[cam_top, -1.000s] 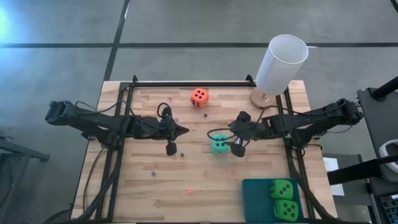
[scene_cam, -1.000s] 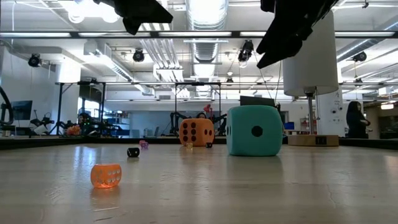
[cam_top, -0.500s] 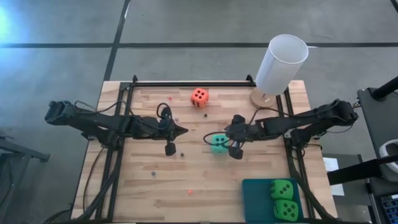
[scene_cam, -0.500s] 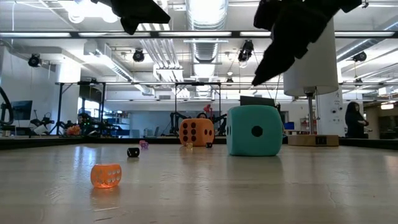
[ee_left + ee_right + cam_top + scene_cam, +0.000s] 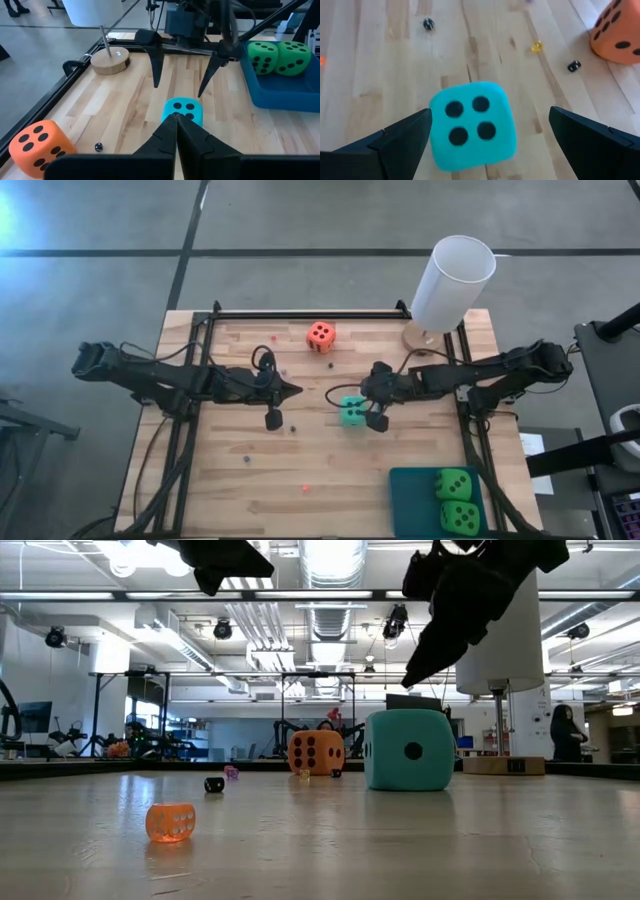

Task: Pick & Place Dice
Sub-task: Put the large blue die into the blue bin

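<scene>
My right gripper (image 5: 352,406) hangs above the wooden surface (image 5: 240,480) with its two fingers spread wide, the turquoise die (image 5: 351,412) sitting below and between the fingertips, four pips up. In the right wrist view the turquoise die (image 5: 471,125) fills the gap between the fingers (image 5: 395,142) without either one touching it. From the low view the gripper (image 5: 415,670) is tilted down over the die (image 5: 408,749), which rests flat on the surface, not lifted.

My left gripper (image 5: 298,390) waits well off to the far side of the die from the right gripper, its fingers pressed together and holding nothing; through its wrist camera the closed tips (image 5: 176,122) point straight at the turquoise die (image 5: 183,110).

The orange-red die (image 5: 321,336) lies beyond both grippers toward the back edge of the surface, apart from everything else. The two bright green dice (image 5: 457,501) sit side by side in a dark teal tray (image 5: 410,500) at the near corner on my right arm's side, well away from the right gripper. A tall white cylinder (image 5: 452,282) on a round wooden base stands at the back corner behind my right arm. Several tiny dice, one a translucent orange one (image 5: 170,821), are scattered over the boards.
</scene>
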{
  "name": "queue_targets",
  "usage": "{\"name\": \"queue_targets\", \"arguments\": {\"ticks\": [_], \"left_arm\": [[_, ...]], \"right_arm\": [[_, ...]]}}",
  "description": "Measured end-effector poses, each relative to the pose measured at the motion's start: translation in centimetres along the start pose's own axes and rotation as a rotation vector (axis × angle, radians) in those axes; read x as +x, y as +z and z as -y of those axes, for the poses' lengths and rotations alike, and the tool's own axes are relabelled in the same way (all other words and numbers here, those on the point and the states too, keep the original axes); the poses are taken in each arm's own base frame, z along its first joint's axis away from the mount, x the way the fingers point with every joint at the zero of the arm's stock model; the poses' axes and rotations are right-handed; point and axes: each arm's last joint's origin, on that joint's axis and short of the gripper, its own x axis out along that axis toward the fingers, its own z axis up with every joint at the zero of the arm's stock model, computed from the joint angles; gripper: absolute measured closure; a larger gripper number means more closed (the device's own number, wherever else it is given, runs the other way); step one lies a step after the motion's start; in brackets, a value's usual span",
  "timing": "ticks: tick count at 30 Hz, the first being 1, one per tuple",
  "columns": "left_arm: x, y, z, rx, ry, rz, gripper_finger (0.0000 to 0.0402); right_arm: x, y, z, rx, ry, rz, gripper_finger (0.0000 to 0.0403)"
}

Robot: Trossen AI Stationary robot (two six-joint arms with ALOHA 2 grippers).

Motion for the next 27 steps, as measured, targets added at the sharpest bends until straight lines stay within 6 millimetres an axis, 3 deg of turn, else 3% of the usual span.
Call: {"name": "queue_targets", "arguments": {"ticks": [11,27], "left_arm": [[0.0,0.0,0.0,0.001,0.0,-0.003,0.0387],[0.0,-0.1,0.0,0.003,0.0,-0.005,0.0387]], "right_arm": [[0.8,0.0,0.7,0.014,0.008,-0.013,0.0003],[4.0,-0.7,0.4,-0.03,0.029,-0.075,0.0003]]}}
